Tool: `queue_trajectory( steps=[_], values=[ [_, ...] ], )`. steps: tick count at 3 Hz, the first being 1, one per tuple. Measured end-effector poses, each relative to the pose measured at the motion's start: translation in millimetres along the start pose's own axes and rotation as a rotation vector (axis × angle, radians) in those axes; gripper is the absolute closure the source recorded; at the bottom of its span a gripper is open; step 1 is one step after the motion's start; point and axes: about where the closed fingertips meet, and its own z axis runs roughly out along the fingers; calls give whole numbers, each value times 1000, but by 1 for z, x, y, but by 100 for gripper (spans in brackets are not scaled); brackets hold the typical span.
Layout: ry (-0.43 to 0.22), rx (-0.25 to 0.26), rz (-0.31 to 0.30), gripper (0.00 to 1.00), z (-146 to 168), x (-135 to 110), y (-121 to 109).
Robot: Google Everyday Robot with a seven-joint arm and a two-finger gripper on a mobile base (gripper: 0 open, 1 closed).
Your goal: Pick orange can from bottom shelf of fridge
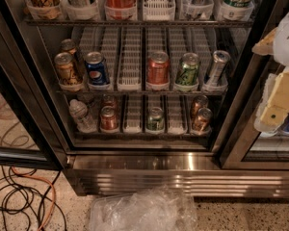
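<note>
The fridge [183, 165] stands open in front of me. On its bottom shelf [135, 129], two copper-orange cans stand in the right lane: the front orange can [202, 119] sits in the front cup, and the second one [198, 103] is right behind it. To their left on the same shelf are a green can [155, 119], two redder cans [109, 118] and a clear bottle [80, 115]. My gripper [275, 104], cream and white, hangs at the right edge of the view. It is outside the fridge, right of and slightly above the orange cans.
The middle shelf holds gold, blue, red, green and silver cans [158, 67]. A dark frame post [236, 114] stands between the gripper and the shelf. A crumpled clear plastic bag [142, 210] lies on the floor in front. Orange and black cables [24, 191] lie at the left.
</note>
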Motion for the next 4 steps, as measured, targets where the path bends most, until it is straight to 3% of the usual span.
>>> queue_trajectory(
  steps=[1,2,4],
  values=[
    [0,0,0,0,0,0,0],
    [-47,27,57,0,9,8,4],
    [-295,-12,401,0,90,46,70]
  ],
)
